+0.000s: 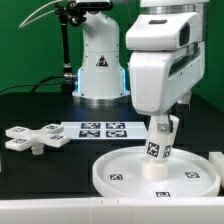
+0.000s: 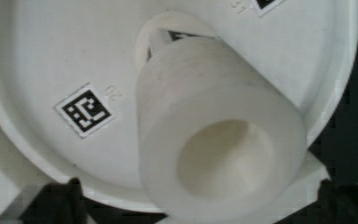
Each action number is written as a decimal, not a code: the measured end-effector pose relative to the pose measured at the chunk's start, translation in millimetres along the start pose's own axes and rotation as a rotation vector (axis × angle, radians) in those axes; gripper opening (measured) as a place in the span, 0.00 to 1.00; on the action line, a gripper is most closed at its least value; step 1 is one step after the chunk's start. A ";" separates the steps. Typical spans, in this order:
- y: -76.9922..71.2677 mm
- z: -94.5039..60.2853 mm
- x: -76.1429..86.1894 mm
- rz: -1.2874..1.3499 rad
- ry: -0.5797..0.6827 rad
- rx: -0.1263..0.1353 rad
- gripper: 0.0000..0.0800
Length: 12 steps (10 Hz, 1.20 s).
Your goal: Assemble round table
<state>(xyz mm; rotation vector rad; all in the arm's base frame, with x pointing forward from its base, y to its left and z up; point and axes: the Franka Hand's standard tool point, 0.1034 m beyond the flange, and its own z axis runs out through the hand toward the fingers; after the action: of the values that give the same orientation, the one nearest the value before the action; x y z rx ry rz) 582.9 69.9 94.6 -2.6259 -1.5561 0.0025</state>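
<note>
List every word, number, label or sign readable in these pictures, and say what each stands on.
Words, brands, numbers: none can be read in either view.
Black triangle sign on the robot base: its symbol is too small to read.
Square black-and-white tags, which are patterns and not letters: on the marker board, the round disc, the leg and the cross-shaped piece.

Leg at rimmed disc centre, cross piece apart
</note>
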 end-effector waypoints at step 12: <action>3.7 9.1 -14.1 -0.535 -0.047 -0.006 0.81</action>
<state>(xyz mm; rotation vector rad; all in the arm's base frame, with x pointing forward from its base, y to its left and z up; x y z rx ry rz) 578.9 56.5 84.6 -2.1417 -2.2190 0.0234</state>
